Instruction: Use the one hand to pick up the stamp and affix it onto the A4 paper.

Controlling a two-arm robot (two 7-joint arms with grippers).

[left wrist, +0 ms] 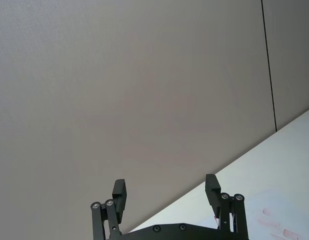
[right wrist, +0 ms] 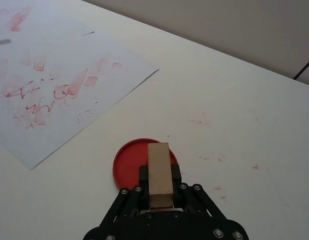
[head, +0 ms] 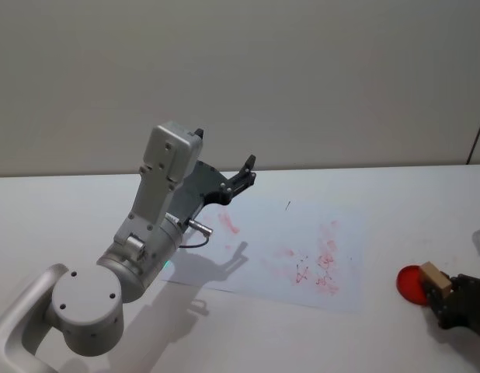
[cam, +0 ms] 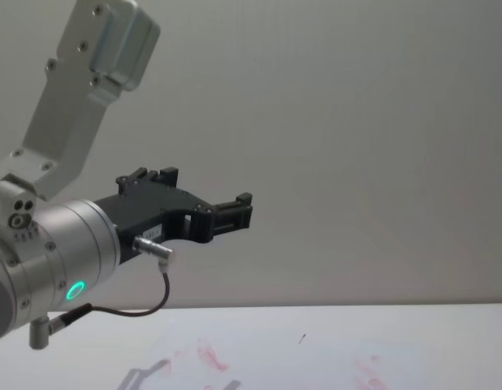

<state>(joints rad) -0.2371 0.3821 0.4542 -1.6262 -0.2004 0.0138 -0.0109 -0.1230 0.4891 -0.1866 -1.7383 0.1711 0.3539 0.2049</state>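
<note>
Right gripper (right wrist: 160,186): closed on the stamp (right wrist: 159,162), one black finger pressed to each long side of the block; it sat low over the right part of the table (right wrist: 234,100), well away from the back edge.
Stamp: pale wooden block, standing out past the fingertips, its far end over the red ink pad (right wrist: 129,165) (whether it touched the pad could not be told).
Stamp in the head view (head: 433,276): at the right rim of the pad (head: 409,285), apart from the A4 paper (head: 286,249).
Red ink pad: round and flat, lying on the table just off the paper's near right corner, not touching the sheet.
A4 paper (right wrist: 54,90): flat on the middle of the table, marked with smudgy red prints and scribbles, with a short dark mark (right wrist: 88,33) near its far edge.
Table: white, with a few faint red specks (right wrist: 204,121) beside the pad.
Left gripper (head: 249,171): raised well above the table, over the paper's far left corner and pointing toward the back edge.
Left gripper's fingers (left wrist: 119,187): spread wide apart with nothing between them (plain wall behind).
Left gripper in the chest view (cam: 244,207): high above the sheet (cam: 316,357).
</note>
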